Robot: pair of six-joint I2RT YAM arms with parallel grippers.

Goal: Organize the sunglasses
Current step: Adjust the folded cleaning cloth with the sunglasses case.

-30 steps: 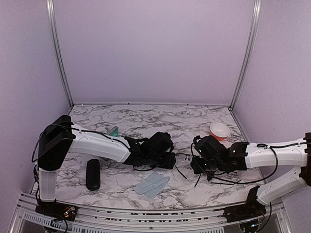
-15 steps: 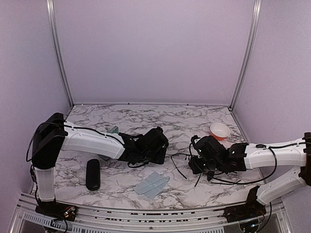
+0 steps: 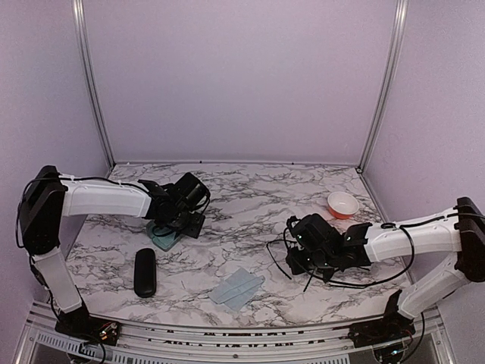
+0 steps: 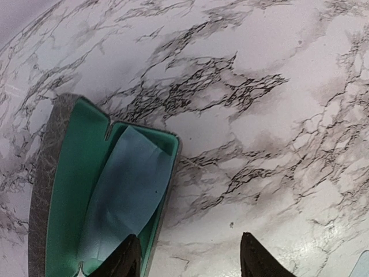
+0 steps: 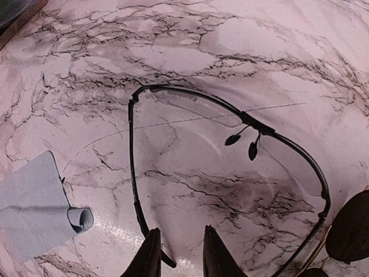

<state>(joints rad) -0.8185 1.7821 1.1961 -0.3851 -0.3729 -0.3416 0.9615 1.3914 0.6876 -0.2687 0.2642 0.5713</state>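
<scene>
Right wrist: blue cloth (image 5: 34,202) lies near the sunglasses (image 5: 253,123) on marble table (image 5: 173,57).

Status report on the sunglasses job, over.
Left gripper open, empty, by the open case. Right gripper slightly open above the sunglasses. Cloth lying in the case.

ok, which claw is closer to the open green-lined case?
Left. The left claw hangs right above the case, at its edge; the right claw is far across the table, at the sunglasses.
</scene>
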